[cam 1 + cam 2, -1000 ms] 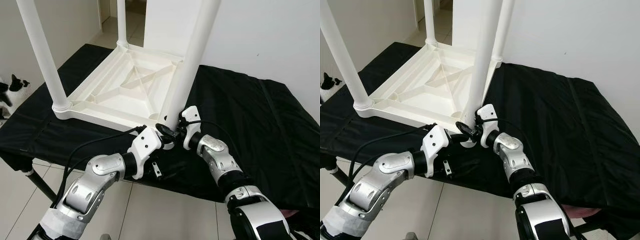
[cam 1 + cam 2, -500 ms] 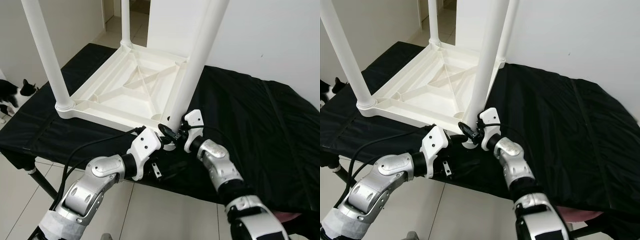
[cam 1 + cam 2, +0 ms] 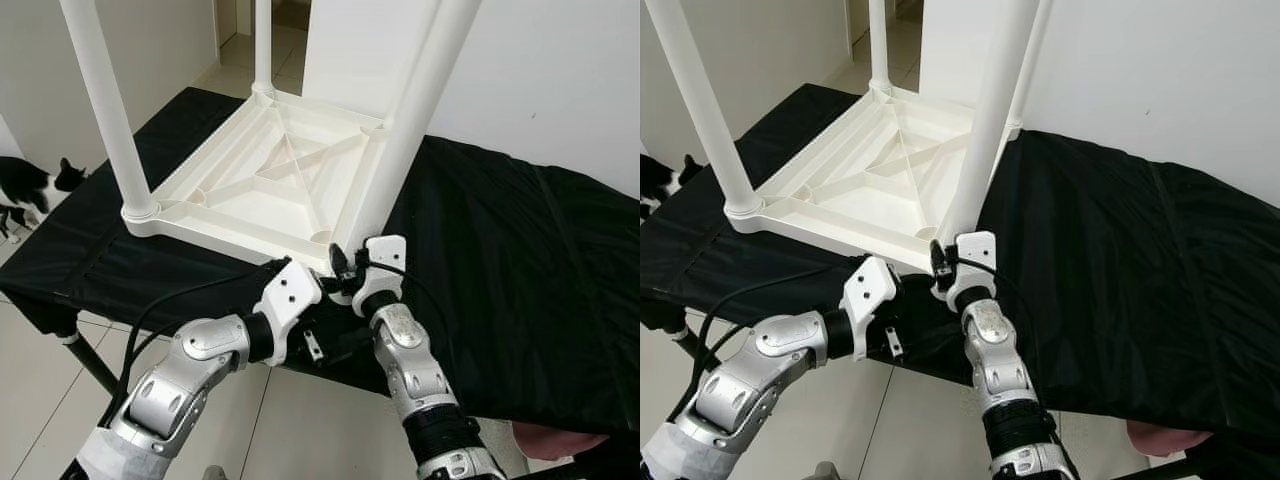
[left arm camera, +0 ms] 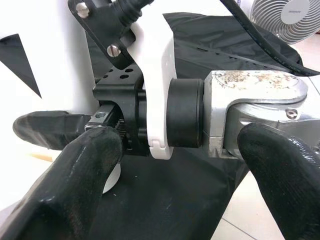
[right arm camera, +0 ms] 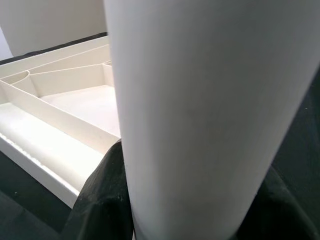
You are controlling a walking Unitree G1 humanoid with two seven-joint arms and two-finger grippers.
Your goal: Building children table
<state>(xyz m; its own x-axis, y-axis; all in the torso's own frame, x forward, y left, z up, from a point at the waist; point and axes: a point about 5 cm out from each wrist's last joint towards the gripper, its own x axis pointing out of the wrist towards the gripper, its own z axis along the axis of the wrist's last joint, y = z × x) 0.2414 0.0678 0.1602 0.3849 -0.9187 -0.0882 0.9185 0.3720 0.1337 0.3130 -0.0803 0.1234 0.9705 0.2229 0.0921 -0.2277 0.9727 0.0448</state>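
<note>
Black-draped desk (image 3: pixel 520 250) carries the upturned children's table (image 3: pixel 270 185), three legs seated while the right hand (image 3: pixel 345 272) clamps the near leg (image 3: pixel 400 150), apparently still being fitted.

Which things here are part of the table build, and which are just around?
Part of the job:
- upturned white tabletop
- near leg, gripped at its base
- right gripper, on that leg
- left gripper, beside it

Just around:
- black cloth under the work
- black-and-white cat on the floor
- fan
</note>
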